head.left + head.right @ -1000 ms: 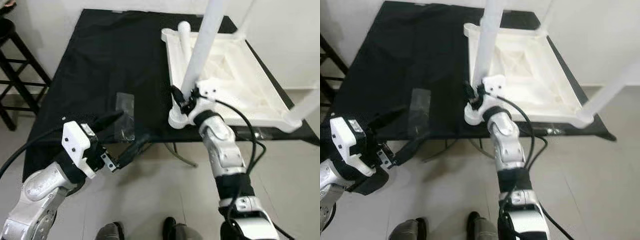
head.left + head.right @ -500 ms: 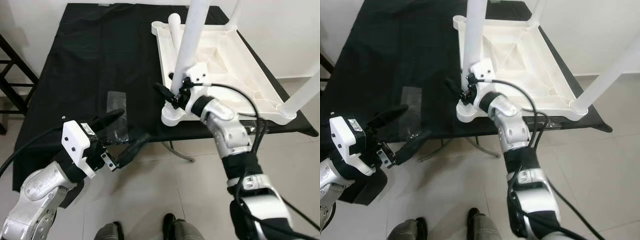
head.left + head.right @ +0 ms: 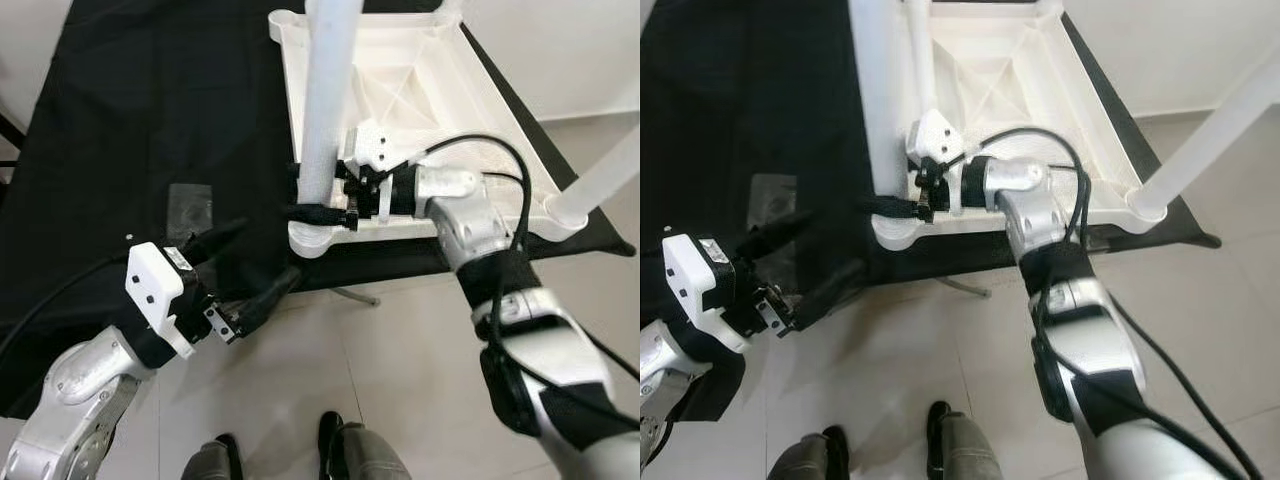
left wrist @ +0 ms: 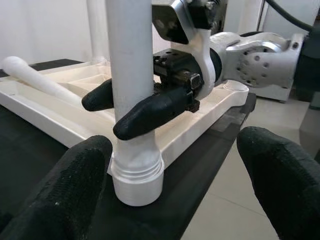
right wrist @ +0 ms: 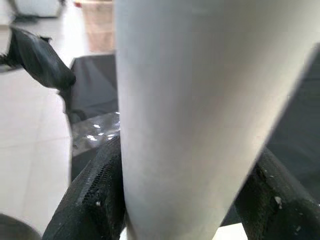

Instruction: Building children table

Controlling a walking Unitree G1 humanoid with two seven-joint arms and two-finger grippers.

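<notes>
right gripper clamped on a table leg at its socket

the two black fingers (image 4: 145,112) of the right gripper (image 3: 318,196) were closed around the white table leg (image 3: 330,100), one on each side of the tube, just above the threaded collar where it entered the corner socket. the right wrist view showed both pads pressed against the tube. the low grip probably served to turn the leg or steady it right where it seated, so the long tube had less leverage to wobble.

the leg stood upright from the near left corner of the white children's table top (image 3: 420,90), which lay upside down on a black-covered table (image 3: 140,110), ribbed underside up, so the sockets faced upward for fitting. another fitted leg (image 3: 600,180) rose at the near right corner, and a loose leg (image 4: 35,77) lay inside the frame.

the left gripper (image 3: 245,270) hung off the near table edge with its fingers spread and holding nothing, aimed at the base of the clamped leg, perhaps ready to brace it. a clear plastic bag (image 3: 190,205) lay flat on the cloth nearby. shoes (image 3: 330,440) showed on the tiled floor below.
</notes>
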